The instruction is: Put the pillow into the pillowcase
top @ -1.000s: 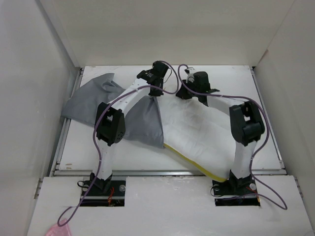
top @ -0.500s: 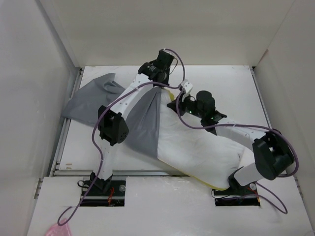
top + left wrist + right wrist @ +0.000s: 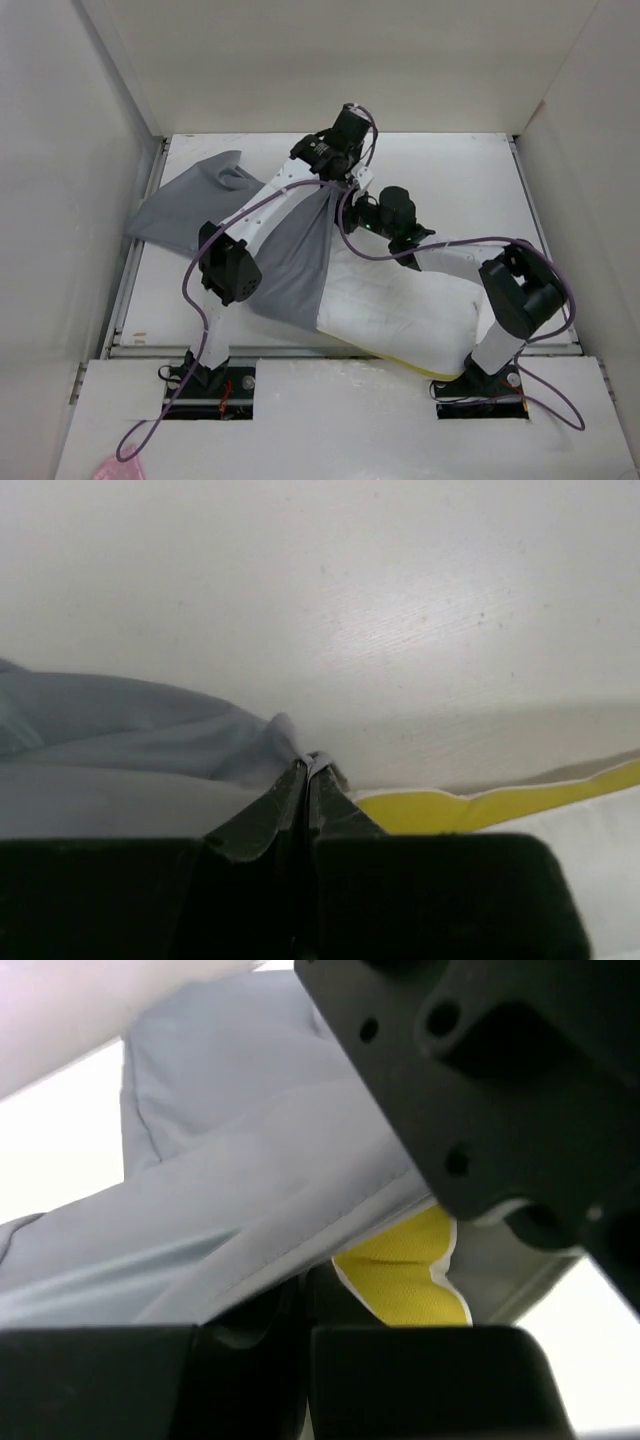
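Observation:
The grey pillowcase [image 3: 285, 255] lies at centre left, with one edge lifted to a peak. My left gripper [image 3: 337, 168] is shut on that edge; the left wrist view shows grey cloth [image 3: 150, 745] pinched at the gripper's tips [image 3: 308, 764]. The white pillow [image 3: 405, 300], with yellow piping [image 3: 400, 356], lies at centre right, its left end under the grey cloth. My right gripper [image 3: 358, 208] is at the raised opening. In the right wrist view the right gripper [image 3: 303, 1292] has its jaws together at the pillow's yellow edge [image 3: 405, 1275], with the pillowcase's hem [image 3: 250, 1220] draped over the tips.
White walls enclose the table [image 3: 460, 165] on three sides. A raised rail [image 3: 340, 350] runs along the near edge. Purple cables [image 3: 440, 245] loop over both arms. Part of the left gripper's black body [image 3: 480, 1080] hangs close above the right wrist camera.
My right arm has swung left and nearer. My left gripper has risen and moved right, lifting the case's edge.

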Available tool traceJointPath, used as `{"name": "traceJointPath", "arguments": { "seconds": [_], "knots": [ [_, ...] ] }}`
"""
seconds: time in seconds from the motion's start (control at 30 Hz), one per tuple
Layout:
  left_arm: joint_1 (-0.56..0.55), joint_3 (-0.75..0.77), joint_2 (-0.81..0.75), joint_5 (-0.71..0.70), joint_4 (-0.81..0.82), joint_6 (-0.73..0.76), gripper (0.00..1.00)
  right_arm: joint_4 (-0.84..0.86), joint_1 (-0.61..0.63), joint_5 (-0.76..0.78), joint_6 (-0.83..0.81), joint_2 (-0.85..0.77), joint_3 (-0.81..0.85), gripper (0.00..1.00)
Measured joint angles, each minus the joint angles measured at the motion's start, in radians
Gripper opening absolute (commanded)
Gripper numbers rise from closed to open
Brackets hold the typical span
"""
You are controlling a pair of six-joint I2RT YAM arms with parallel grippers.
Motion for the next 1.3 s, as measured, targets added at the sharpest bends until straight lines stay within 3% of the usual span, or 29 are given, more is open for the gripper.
{"name": "traceJointPath", "arguments": {
  "seconds": [0.2, 0.3, 0.5, 0.77, 0.97, 1.07, 1.1, 1.17, 1.2, 1.23, 1.3],
  "knots": [
    [-0.005, -0.250, -0.173, -0.042, 0.137, -0.045, 0.00, 0.170, 0.005, -0.071, 0.090, 0.026, -0.008, 0.00],
    [-0.025, -0.430, -0.303, -0.044, 0.219, -0.095, 0.00, 0.234, -0.046, -0.085, 0.232, 0.019, -0.059, 0.00],
    [-0.124, -0.665, -0.572, 0.018, 0.271, -0.162, 0.00, 0.130, -0.279, 0.022, 0.486, 0.022, -0.048, 0.00],
    [-0.145, -0.756, -0.640, 0.051, 0.357, -0.187, 0.00, 0.052, -0.270, 0.097, 0.608, 0.035, 0.054, 0.00],
    [-0.146, -0.905, -0.640, 0.060, 0.403, -0.251, 0.00, -0.108, -0.362, 0.115, 0.669, 0.088, 0.156, 0.00],
    [-0.145, -1.028, -0.640, 0.087, 0.478, -0.282, 0.00, -0.180, -0.435, 0.025, 0.694, 0.157, 0.235, 0.25],
    [-0.144, -1.050, -0.639, 0.099, 0.497, -0.289, 0.00, -0.208, -0.454, -0.016, 0.690, 0.184, 0.260, 0.49],
    [-0.144, -1.070, -0.639, 0.123, 0.533, -0.292, 0.08, -0.225, -0.472, -0.057, 0.673, 0.210, 0.270, 0.63],
    [-0.145, -1.071, -0.639, 0.139, 0.530, -0.289, 0.16, -0.222, -0.478, -0.061, 0.658, 0.212, 0.265, 0.77],
    [-0.148, -1.071, -0.635, 0.159, 0.514, -0.285, 0.44, -0.218, -0.488, -0.058, 0.631, 0.207, 0.257, 0.80],
    [-0.156, -1.054, -0.609, 0.191, 0.462, -0.269, 0.65, -0.219, -0.514, -0.049, 0.568, 0.168, 0.228, 0.87]
  ]
}}
